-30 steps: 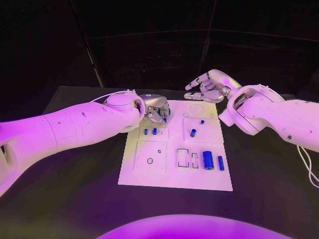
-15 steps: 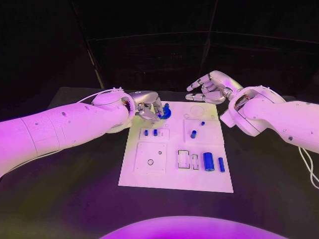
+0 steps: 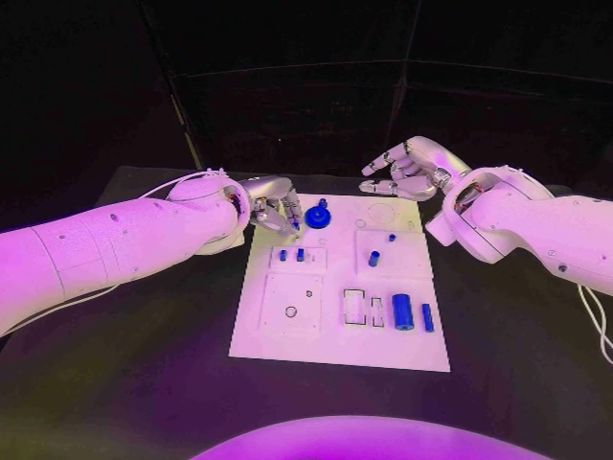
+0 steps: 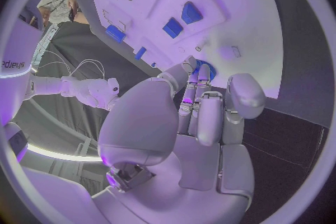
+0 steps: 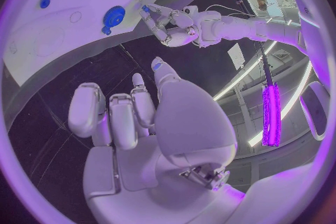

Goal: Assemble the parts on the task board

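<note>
The white task board (image 3: pixel 338 347) lies mid-table. A blue round part (image 3: pixel 319 218) rests on its far left corner, also seen as the blue round part (image 5: pixel 114 14) and behind my fingertips as the blue part (image 4: pixel 207 70). My left hand (image 3: pixel 278 212) hovers just left of it, fingers stretched toward it with a small gap and a small blue part held at their tips. My right hand (image 3: pixel 412 166) hangs above the board's far right corner, fingers loosely bent and apart, empty. Two small blue pegs (image 3: pixel 291 255), a blue piece (image 3: pixel 373 258) and two blue cylinders (image 3: pixel 402 309) stay on the board.
My left arm (image 3: pixel 113 244) crosses the table's left side and my right arm (image 3: pixel 541 230) its right side. A white cable (image 3: pixel 600 335) trails off the right arm. Black table (image 3: pixel 127 383) surrounds the board.
My left hand was over the blue round part at the board's far left corner and drew back slightly to the left. The right hand has hardly moved.
</note>
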Motion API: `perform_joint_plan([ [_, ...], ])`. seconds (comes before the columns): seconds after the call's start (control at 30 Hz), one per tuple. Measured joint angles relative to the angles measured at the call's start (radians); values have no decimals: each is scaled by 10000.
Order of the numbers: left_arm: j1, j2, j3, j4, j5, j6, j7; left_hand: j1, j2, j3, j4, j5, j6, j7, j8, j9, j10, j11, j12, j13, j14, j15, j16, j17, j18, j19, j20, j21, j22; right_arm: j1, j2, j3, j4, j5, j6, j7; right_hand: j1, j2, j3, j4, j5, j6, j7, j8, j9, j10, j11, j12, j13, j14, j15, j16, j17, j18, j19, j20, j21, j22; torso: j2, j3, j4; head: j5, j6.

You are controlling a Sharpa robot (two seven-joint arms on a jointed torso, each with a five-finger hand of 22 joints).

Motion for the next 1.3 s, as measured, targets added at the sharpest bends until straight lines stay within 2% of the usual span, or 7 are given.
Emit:
perform_joint_plan([
  [0.6, -130, 257, -6, -402, 71, 549, -141, -45, -49, 31, 25, 0, 35, 35, -37, -19, 36, -36, 0, -10, 0, 0, 0, -68, 0, -1, 0, 0, -44, -1, 1, 0, 10, 0, 0, 0, 0, 0, 0, 0, 0, 0, 0, 0, 0, 0, 0, 0, 0, 0, 0, 0, -1, 0, 0, 0, 0, 1, 4, 1, -12, 35, -23],
  [1.3, -151, 354, 4, -455, 91, 792, -232, -45, -129, 57, -2, 0, 32, 31, -37, -28, 35, -36, -41, -8, -1, 1, 0, -111, 0, -1, 0, -54, -89, -1, 13, 0, 7, 0, 1, -4, 0, 0, 0, 0, 0, 0, 0, 0, 0, 0, 0, 0, 0, 0, 0, 0, -2, 0, 0, 0, 0, 3, 3, -4, -12, 5, -51],
])
